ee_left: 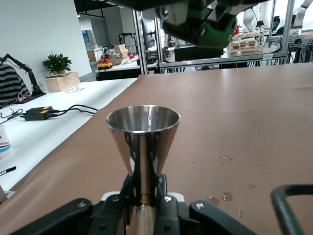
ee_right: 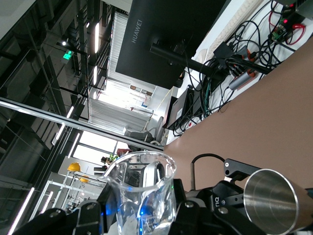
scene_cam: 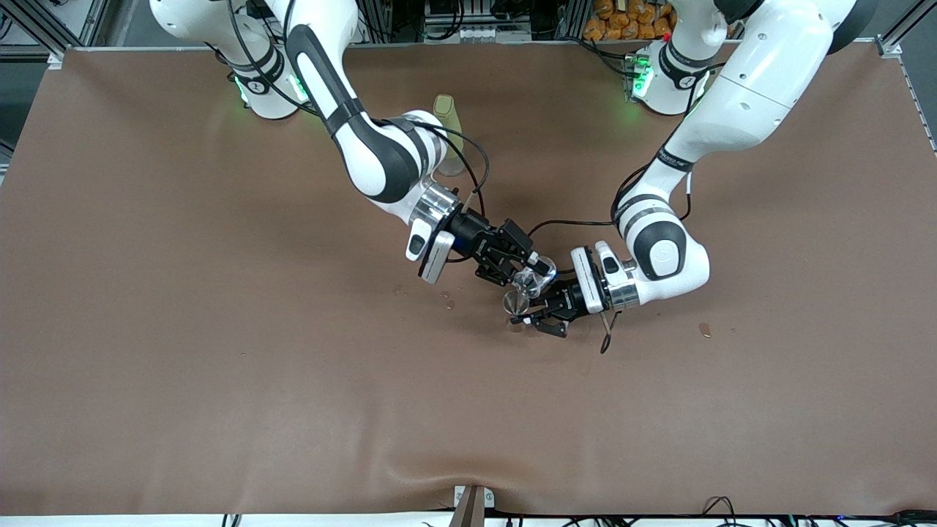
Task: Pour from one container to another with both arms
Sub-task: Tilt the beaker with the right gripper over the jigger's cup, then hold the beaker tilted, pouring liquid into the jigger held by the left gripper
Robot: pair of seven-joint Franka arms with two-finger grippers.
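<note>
Fingers of both grippers are clamped shut on vessels as I watch from the front camera: my left gripper (scene_cam: 540,320) pinches the steel jigger (scene_cam: 517,301) at its narrow waist, holding it upright over the middle of the brown table (scene_cam: 219,351), while my right gripper (scene_cam: 516,256) grasps a small clear glass cup (scene_cam: 533,279) tipped toward the jigger's open mouth. The cup's lip sits just beside and slightly above the jigger's rim. A few wet spots (scene_cam: 446,298) mark the cloth near the two grippers, and a tall yellow-green bottle (scene_cam: 448,117) stands near the right arm, partly hidden by that arm.

From the left wrist camera, I see the black fingers (ee_left: 161,188) closed tight against the jigger (ee_left: 143,142) at its waist, the upper cone standing straight with liquid glinting inside. Droplets (ee_left: 226,196) lie on the table close by, and the right gripper (ee_left: 205,22) hangs overhead.

From the right wrist camera, the clear glass cup (ee_right: 144,196) sits held between my right gripper's fingers (ee_right: 85,218), its rim close to the jigger (ee_right: 271,200), whose shiny cone shows beside it with the left gripper (ee_right: 215,200) holding it.
</note>
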